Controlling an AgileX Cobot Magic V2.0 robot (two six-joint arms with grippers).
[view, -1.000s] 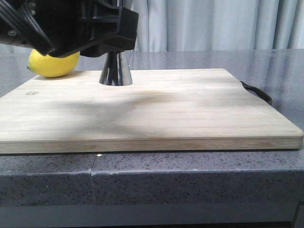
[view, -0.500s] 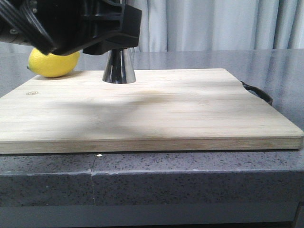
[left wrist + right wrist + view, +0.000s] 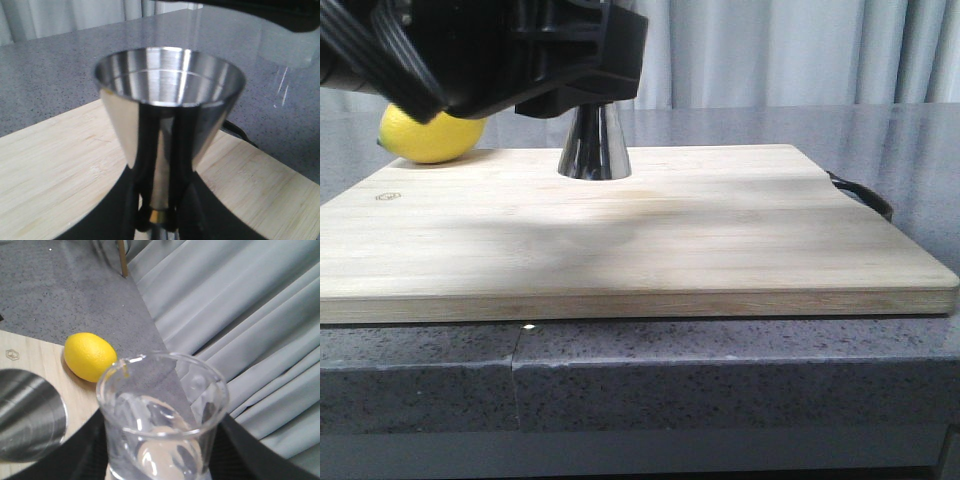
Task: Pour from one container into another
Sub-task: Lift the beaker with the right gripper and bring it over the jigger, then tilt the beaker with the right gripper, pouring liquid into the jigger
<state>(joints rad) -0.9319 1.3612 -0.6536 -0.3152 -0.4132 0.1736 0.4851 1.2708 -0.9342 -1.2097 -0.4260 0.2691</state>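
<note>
Rightward above the cutting board (image 3: pixel 740 230) moved the jigger (image 3: pixel 593 145), pinched at its waist by the left tool (image 3: pixel 159 217). Right tool, itself unseen, carried the beaker (image 3: pixel 161 415) just beside the jigger's mouth; pouring looked imminent.

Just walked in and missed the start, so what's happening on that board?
The left gripper holds the steel jigger by its narrow waist, upright, its base above the wooden cutting board. The right gripper holds a small glass beaker, seen next to the jigger's open mouth. The beaker is already tipped well over toward the jigger. A lemon sits at the board's far left corner.
</note>
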